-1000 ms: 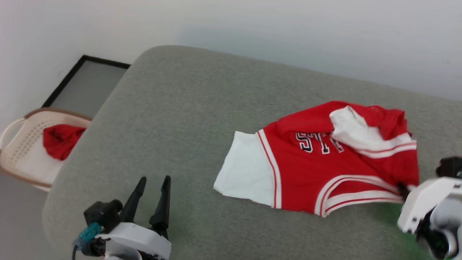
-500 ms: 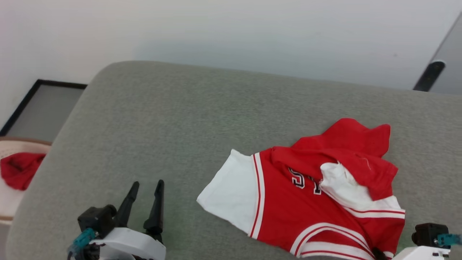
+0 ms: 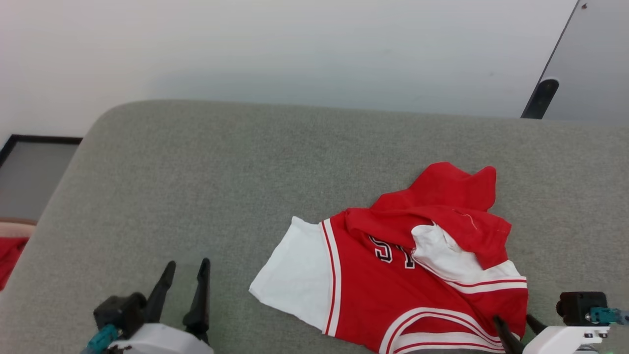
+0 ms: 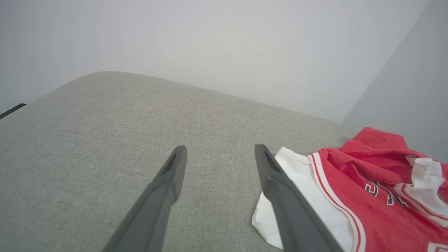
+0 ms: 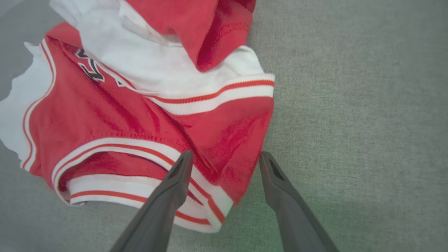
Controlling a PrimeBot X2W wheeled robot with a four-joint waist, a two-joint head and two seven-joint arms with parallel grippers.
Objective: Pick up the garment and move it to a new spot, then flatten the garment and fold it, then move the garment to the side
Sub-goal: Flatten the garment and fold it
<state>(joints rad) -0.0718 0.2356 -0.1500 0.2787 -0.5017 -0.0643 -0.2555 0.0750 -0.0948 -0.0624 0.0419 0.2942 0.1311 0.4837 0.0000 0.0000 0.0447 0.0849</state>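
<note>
The garment [image 3: 393, 290], a red shirt with white sleeves, striped trim and black-and-white lettering, lies crumpled on the grey cushion at the right. My right gripper [image 3: 515, 322] stands open over the garment's near right corner, its fingers spread above the cloth [image 5: 224, 164] without pinching it. A white sleeve [image 4: 301, 185] reaches toward my left gripper [image 3: 185, 278], which stands open above bare cushion, apart from the garment [image 4: 378, 185]. The lettering is partly covered by a folded white and red flap.
The grey cushion [image 3: 221, 187] stretches wide to the left and behind the garment. A beige basket rim [image 3: 14, 228] with a plain red cloth [image 3: 9, 255] sits off the cushion's left edge. A white wall rises behind; a light grey panel [image 3: 585, 64] stands at the upper right.
My right gripper has opened and let go of the garment's corner, which now lies on the cushion. The camera has swung, shifting the scene. The left gripper stays open.
</note>
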